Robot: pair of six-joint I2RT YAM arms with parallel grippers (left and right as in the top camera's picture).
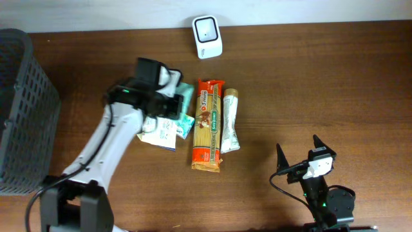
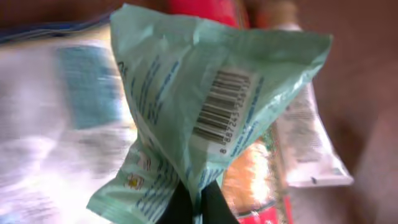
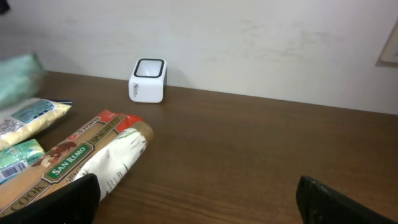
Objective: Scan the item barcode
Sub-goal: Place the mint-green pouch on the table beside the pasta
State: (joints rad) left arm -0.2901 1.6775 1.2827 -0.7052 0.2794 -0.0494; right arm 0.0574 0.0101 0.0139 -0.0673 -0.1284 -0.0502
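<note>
Packet point(image 2: 186, 81), mint-green, gripped by left pincer point(image 2: 198, 200), barcode point(image 2: 222, 102) tilted, showing in wrist view; right pincer point(image 1: 297, 144) released

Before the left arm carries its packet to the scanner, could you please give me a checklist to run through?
1. Left end effector shut on the mint-green packet: ok.
2. Barcode unobstructed in the left wrist view: ok.
3. Packet positioned over the white scanner: not ok, it is beside the San Remo pasta pack.
4. Barcode turned toward the scanner's window: cannot tell.
5. Table between packet and scanner free of items: ok.
6. Right end effector open and well aside: ok.
</note>
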